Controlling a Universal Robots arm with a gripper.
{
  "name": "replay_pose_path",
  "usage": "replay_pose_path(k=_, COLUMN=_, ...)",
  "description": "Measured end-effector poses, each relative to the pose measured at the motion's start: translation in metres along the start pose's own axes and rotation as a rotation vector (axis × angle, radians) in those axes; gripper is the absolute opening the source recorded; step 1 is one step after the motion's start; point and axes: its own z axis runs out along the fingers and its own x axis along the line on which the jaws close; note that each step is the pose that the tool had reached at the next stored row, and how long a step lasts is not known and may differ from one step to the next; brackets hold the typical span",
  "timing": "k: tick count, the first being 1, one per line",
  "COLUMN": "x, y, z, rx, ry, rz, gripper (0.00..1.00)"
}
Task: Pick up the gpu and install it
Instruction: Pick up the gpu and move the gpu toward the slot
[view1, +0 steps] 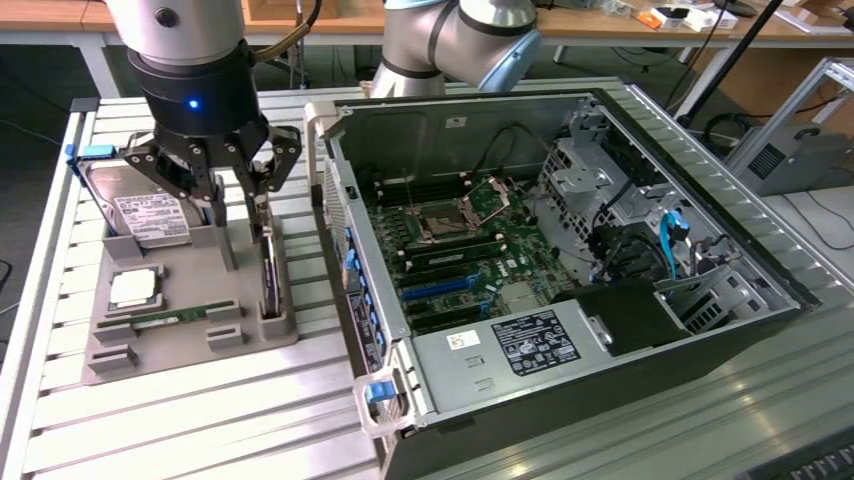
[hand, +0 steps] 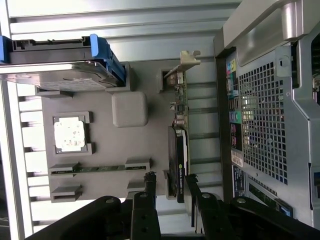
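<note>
Wrist view: gpu (hand: 179, 150), a thin dark card, stands on edge in grey tray (hand: 100, 145) beside case (hand: 265, 125), silver bracket (hand: 186, 61) pointing toward the hard drive (hand: 55, 75) end; gripper (hand: 170, 177) part open, holding nothing.

A ribbed silver aluminium worktable (view1: 200, 420) is spreading under everything, its slats catching soft, even light. Behind it, light-brown wooden desks (view1: 601, 25) are lining the far side, with dark floor (view1: 34, 90) showing beneath them. A slanting black pole (view1: 731, 48) is crossing near a silver aluminium profile frame (view1: 817, 95) at the exterior view's right.
</note>
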Motion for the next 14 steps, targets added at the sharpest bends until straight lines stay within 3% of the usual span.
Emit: replay_pose_path(k=14, x=0.0001, y=-0.0004, z=0.0064, rx=0.0000, ry=-0.0001, rz=0.000, gripper=0.36)
